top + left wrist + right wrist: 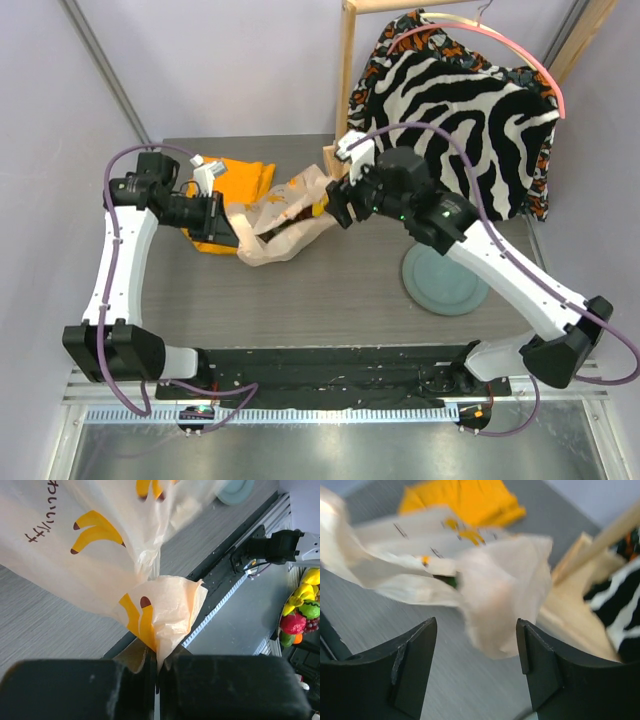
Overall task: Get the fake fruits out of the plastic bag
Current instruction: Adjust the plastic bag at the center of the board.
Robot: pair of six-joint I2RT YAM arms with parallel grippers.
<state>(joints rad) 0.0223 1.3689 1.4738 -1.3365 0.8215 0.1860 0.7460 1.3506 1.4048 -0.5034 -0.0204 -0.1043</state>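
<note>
**Early stage: contents not yet extracted**

The crinkly, translucent beige plastic bag (280, 225), printed with yellow bananas, lay on the grey wood-grain table (330, 300), partly over the folded orange cloth (240, 180). The left gripper (157, 666) was clamped tight on a gathered fold of the bag. The right gripper (476, 630) stood with its jaws apart, and a loose end of the bag hung just ahead of them, ungripped. A small green patch (451, 581) showed at the bag's opening, possibly a fruit. No fake fruits lay out on the table, so by this judgement all the removal remained to be done
</note>
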